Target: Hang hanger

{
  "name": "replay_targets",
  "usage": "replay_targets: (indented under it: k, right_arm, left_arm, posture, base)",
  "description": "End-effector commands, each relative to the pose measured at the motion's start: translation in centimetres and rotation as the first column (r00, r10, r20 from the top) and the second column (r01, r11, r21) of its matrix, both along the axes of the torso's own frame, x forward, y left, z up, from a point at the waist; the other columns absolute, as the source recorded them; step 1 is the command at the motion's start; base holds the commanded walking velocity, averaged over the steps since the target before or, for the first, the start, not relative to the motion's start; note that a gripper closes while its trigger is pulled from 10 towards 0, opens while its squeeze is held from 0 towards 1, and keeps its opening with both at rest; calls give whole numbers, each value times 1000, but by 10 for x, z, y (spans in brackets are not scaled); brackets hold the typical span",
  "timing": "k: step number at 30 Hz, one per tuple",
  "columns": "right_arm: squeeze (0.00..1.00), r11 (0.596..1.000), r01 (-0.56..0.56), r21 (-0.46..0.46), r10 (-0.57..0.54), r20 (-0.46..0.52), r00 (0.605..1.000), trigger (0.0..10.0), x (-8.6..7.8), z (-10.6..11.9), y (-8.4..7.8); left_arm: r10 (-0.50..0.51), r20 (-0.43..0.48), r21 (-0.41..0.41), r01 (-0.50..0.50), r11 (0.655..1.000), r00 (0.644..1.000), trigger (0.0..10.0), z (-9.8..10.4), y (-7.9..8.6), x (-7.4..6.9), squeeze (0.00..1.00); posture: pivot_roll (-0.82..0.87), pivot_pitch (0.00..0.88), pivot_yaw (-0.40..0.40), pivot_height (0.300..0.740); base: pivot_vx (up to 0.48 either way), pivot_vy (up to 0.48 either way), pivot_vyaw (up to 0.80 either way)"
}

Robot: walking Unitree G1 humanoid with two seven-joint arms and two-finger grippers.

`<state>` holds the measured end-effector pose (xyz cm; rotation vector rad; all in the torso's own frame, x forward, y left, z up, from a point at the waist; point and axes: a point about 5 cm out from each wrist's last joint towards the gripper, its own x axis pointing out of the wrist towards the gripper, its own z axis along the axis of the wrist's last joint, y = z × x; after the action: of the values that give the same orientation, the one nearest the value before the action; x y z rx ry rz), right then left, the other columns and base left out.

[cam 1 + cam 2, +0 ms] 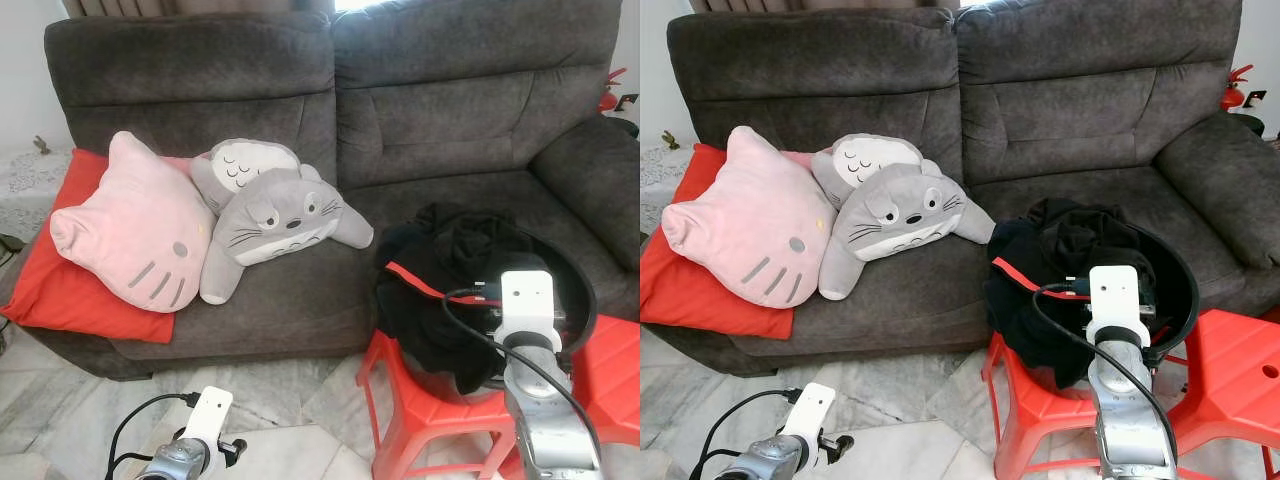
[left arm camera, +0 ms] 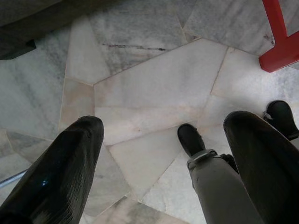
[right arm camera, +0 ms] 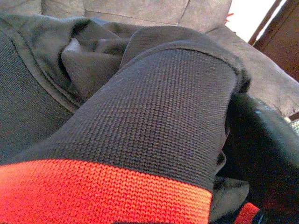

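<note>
A black round basket [image 1: 585, 290] stands on a red stool [image 1: 415, 400] in front of the sofa. It is heaped with black clothes [image 1: 450, 245] that have a red band [image 1: 420, 282], and some spill over the near rim. My right arm [image 1: 530, 390] reaches forward over the basket, and its white wrist block [image 1: 525, 298] hides the gripper among the clothes. In the right wrist view, black knit cloth [image 3: 154, 107] with a red stripe [image 3: 93, 191] lies right against the camera. My left gripper [image 2: 159, 172] hangs low over the marble floor, open, with nothing in it.
A dark grey sofa [image 1: 420, 110] holds a pink cat cushion [image 1: 135, 225], two grey plush toys [image 1: 275, 215] and a red cushion [image 1: 60, 290]. A second red stool [image 1: 615, 365] stands at the right. A red stool leg [image 2: 280, 37] and my own foot [image 2: 189, 139] are near the left gripper.
</note>
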<state>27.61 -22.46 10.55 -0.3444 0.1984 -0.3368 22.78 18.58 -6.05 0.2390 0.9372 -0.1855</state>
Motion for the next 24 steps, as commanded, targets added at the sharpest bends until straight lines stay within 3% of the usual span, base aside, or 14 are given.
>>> replay_targets:
  k: [1,17,22,24]
  right_arm:
    - [0,1000,-7,-9,7,16,1000,0,2,3,1]
    - [0,991,-18,-133,36,135,990,0,8,36,-6]
    - [0,986,24,-163,7,184,983,0,5,55,-15]
    - [0,975,34,-218,16,223,975,0,4,72,-17]
  left_arm:
    - [0,-6,12,0,1000,1000,10000,0,6,-1,0]
    - [-2,-3,14,2,1000,1000,10000,1,5,0,0]
    - [-2,-2,14,2,1000,1000,10000,1,5,1,0]
    - [-1,-2,14,1,1000,1000,10000,1,5,1,0]
  posture:
    - [-236,0,75,740]
    - [-236,0,76,740]
    - [-243,0,78,740]
    - [-250,0,80,740]
  base:
    - [0,0,0]
    - [0,0,0]
    - [0,0,0]
    - [0,0,0]
